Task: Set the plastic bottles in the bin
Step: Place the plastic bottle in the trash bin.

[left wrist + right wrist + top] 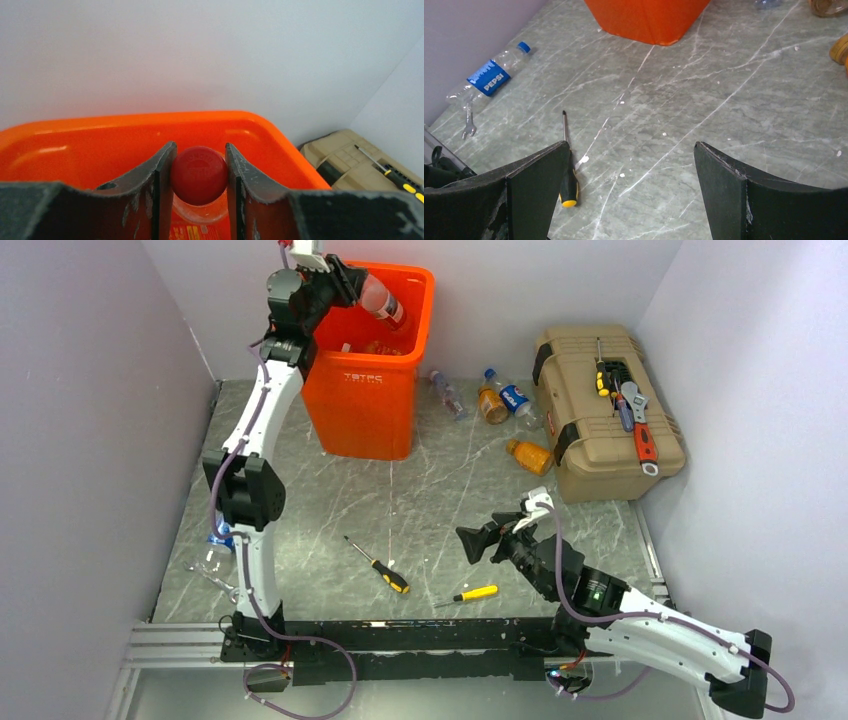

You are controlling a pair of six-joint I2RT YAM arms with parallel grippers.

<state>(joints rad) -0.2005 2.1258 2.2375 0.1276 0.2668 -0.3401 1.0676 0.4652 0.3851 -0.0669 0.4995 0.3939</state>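
Left claw (200, 148) clamps a red-capped bottle (383, 300) over the orange bin (365, 405), while the right claw (631, 145) hangs wide open, empty, above the desk (734, 90).

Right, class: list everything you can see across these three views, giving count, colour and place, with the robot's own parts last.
orange plastic square bin: one, orange, back of table, left of centre.
red-capped plastic bottle: one, clear with a red label, held over the bin.
loose plastic bottles: five, clear or orange; four between bin and toolbox, one Pepsi bottle by the left wall.
tan plastic toolbox: one, far right, tools on its lid.
yellow-handled screwdrivers: two, near side of table.
small metal spanner: one, silver, beside the Pepsi bottle.
grey marbled table: one.
left gripper: shut on the bottle.
right gripper: open, over the table.
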